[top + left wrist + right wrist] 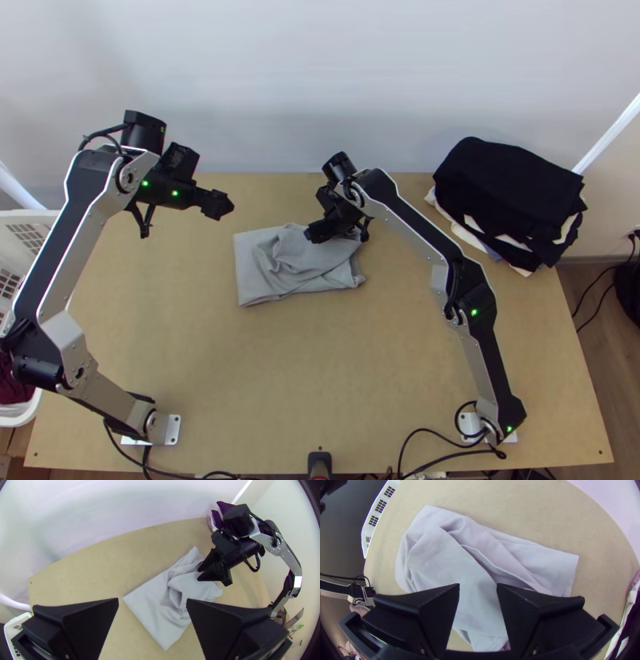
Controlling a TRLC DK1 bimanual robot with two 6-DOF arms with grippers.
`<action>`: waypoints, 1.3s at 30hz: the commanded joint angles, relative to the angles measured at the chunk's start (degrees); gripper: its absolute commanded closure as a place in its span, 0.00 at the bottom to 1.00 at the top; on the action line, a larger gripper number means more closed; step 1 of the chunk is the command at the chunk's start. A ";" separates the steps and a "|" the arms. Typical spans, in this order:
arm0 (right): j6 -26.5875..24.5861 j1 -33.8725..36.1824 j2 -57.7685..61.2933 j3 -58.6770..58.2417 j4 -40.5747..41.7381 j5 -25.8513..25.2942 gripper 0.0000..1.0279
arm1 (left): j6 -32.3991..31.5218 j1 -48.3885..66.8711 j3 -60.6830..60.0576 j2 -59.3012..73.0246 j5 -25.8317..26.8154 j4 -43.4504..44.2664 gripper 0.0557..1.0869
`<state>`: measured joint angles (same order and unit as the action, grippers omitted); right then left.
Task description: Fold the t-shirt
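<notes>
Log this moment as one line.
grey t-shirt: folded over, rumpled | left tool: open, off cloth | right tool: open, over cloth, contact unclear | dark clothes stack: table's far-right corner

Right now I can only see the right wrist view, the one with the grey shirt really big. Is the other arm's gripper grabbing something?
Observer: No, the left gripper is open with nothing in it, off to the left of the grey shirt in the top view.

Operator: Okay! I can see the side of a white basket. Is anything inside?

Observer: Yes, from the top view I can see dark red cloth in the white basket.
</notes>
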<state>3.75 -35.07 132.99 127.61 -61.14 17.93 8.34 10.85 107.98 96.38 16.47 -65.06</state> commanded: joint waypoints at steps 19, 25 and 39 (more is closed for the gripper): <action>-1.90 0.79 0.61 -2.10 1.03 -0.62 0.91 | 1.42 -0.48 -2.78 -1.81 0.41 0.19 0.04; -1.99 0.88 -2.30 -6.67 0.85 -0.62 0.97 | 1.42 -0.48 -3.04 -1.81 0.41 0.19 0.04; -2.43 2.29 -17.85 -22.14 2.35 -0.62 0.97 | 1.42 -0.48 -4.10 -2.34 0.49 0.55 0.04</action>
<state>2.46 -34.02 119.35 108.29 -59.02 17.37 8.88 10.74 104.73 95.92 16.49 -64.64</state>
